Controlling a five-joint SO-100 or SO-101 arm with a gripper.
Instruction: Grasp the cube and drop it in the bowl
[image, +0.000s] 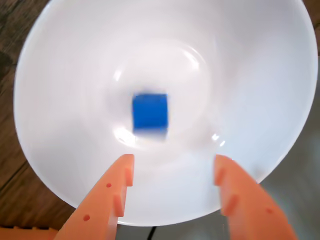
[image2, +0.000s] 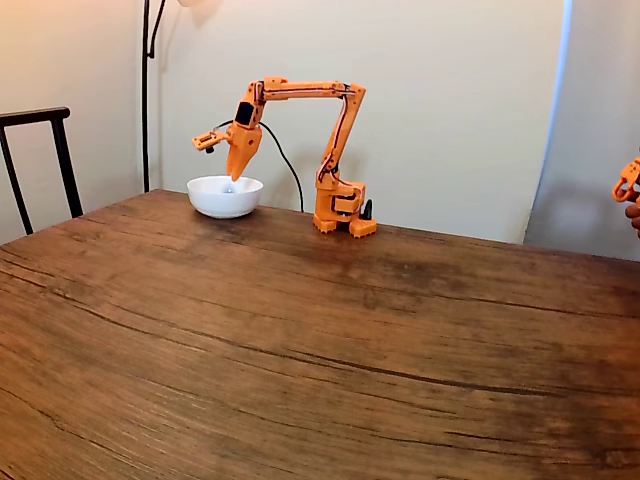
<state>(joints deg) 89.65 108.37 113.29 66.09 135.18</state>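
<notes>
Through the wrist view I log the cube (image: 149, 112), slightly blurred, on the floor of the bowl (image: 260, 75), just beyond my gripper (image: 175, 165), whose orange fingers stand apart, holding nothing. My fixed view places the gripper (image2: 234, 176) directly above the bowl (image2: 225, 197) on the wooden table (image2: 330, 340).

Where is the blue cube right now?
In the wrist view, the cube lies at the bottom of the white bowl, just beyond the open end effector.
</notes>
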